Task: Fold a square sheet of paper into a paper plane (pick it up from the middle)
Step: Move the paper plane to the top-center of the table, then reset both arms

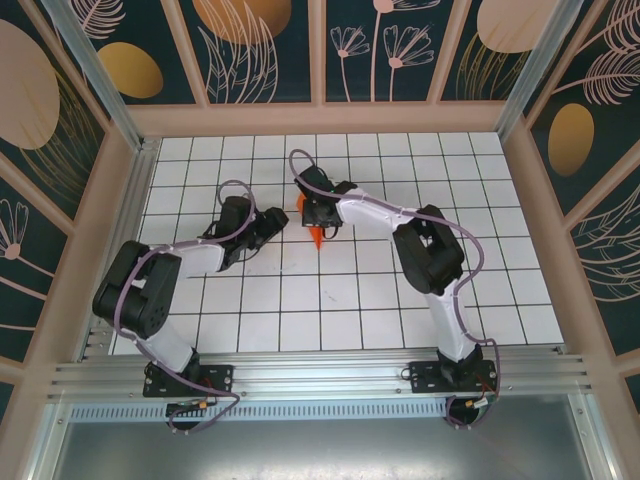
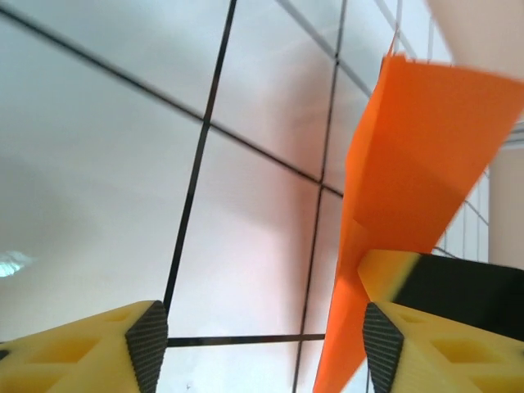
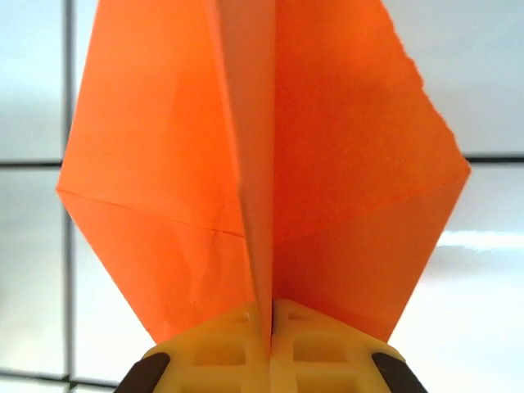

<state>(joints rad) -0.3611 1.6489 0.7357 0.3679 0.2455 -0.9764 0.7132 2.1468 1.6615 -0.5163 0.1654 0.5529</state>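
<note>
**tilecounter:** So where's the paper plane (image 1: 317, 236) at? From the overhead view I can just see some orange under the right claw (image 1: 318, 215).

**yam_tinkerer:** Yep, the right claw has it. On its wrist cam the right claw (image 3: 270, 315) is squeezed fully closed. The two yellow fingers are pressed together, and the centre crease of the paper plane (image 3: 344, 164) runs straight down into the seam between them. The two wings fan out just past the fingertips, one to each side, with the white table (image 3: 491, 82) behind them.

**tilecounter:** And the left one? It looks really close.

**yam_tinkerer:** The left claw (image 1: 275, 222) is right next to the right one, and the plane sits between them. On its own cam the left claw (image 2: 262, 327) is wide open, and most of what you can see in the gap is bare table (image 2: 123, 164) and grid lines. The paper plane (image 2: 409, 155) stands just ahead of it, over by the finger on the right side of that view. The bottom edge of the paper runs down right along the inside of that finger. I honestly can't tell whether it's touching the pad or just very close.
</note>
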